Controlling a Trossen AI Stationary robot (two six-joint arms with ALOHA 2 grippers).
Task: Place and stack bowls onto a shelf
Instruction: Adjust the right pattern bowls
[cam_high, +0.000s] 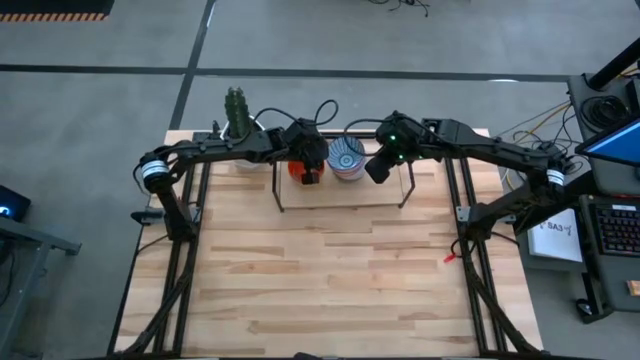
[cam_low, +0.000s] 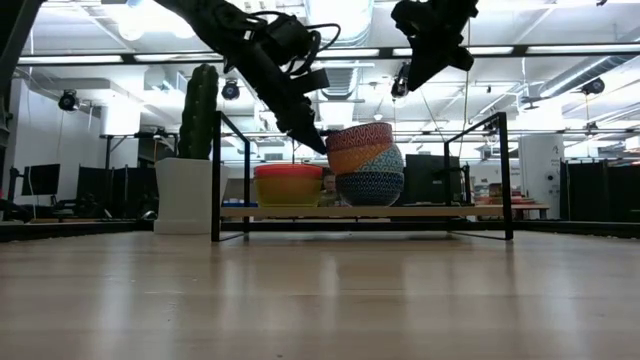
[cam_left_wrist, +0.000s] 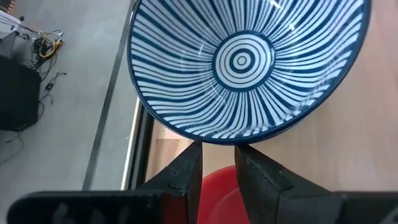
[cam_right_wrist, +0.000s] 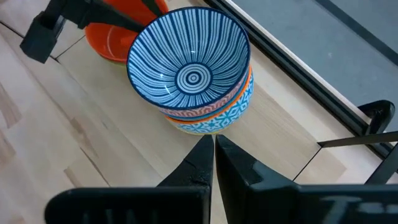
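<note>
The shelf (cam_low: 480, 211) is holding 2 stacks; the striped bowl (cam_right_wrist: 188, 62) is topping one. The left gripper (cam_left_wrist: 217, 167), barely parted, is gripping nothing; the right gripper (cam_right_wrist: 214, 152) is hanging closed, empty. Stacking looks nearly finished.

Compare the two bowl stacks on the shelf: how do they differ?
The right stack is taller, topped by the blue-and-white striped bowl over patterned bowls; the left stack is lower, with plain yellow and orange-red bowls. The left gripper sits at the striped bowl's rim, above the left stack; the right gripper hangs clear of both. Both stacks rest side by side on the shelf.
</note>
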